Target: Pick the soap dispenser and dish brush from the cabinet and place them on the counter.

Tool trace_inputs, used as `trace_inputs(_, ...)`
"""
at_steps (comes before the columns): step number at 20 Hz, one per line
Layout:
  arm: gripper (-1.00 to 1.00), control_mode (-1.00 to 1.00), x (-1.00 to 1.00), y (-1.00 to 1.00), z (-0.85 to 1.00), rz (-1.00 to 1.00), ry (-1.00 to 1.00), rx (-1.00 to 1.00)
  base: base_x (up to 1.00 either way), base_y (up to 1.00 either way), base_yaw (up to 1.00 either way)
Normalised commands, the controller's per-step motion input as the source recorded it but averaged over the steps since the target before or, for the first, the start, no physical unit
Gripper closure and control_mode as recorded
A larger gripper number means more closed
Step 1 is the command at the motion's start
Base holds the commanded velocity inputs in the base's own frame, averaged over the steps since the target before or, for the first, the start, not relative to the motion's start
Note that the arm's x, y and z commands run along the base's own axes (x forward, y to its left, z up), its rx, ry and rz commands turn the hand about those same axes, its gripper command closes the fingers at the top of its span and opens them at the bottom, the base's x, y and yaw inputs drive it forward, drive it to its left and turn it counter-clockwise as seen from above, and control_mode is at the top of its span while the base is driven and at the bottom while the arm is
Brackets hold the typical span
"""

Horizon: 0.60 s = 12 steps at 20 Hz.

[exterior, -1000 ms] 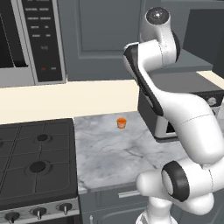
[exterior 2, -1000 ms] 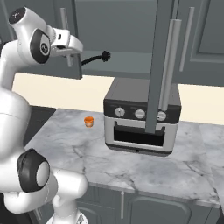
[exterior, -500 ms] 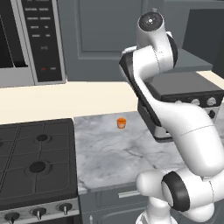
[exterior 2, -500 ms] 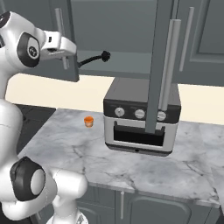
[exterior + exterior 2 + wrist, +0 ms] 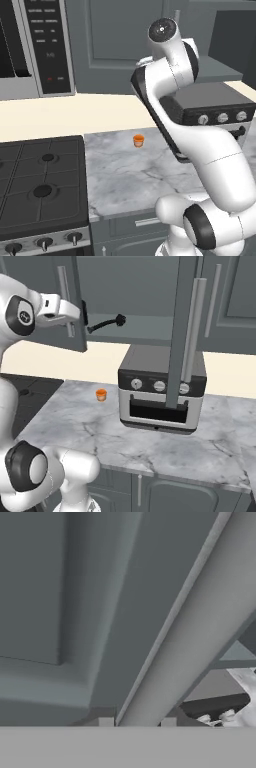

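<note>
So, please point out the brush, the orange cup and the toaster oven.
Brush (image 5: 106, 324): right base view, middle of its handle.
Orange cup (image 5: 101, 394): right base view, its side.
Toaster oven (image 5: 160, 385): right base view, middle knob.

Desk (image 5: 150, 448): grey-white veined marble, smooth with a soft sheen. Cabinet (image 5: 235, 301) doors: matt grey-blue painted panels; their long handles (image 5: 192, 331) look like brushed metal, pale and satin. Toaster oven (image 5: 162, 393): dark matt casing with a metallic front; gas stove (image 5: 40, 185): matt black top, glossier knobs.
</note>
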Motion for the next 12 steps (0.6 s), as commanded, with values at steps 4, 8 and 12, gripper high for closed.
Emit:
trace_inputs(4,1.0,-1.0,-0.35,0.13,0.02,-0.09,-0.05,0.0,0.0,0.0,0.0)
trace_inputs(8,1.0,-1.0,-0.37,0.21,0.02,-0.07,-0.07,0.0,0.0,0.0,0.0)
trace_inputs(12,1.0,-1.0,-0.42,0.27,0.0,-0.06,-0.09,0.0,0.0,0.0,0.0)
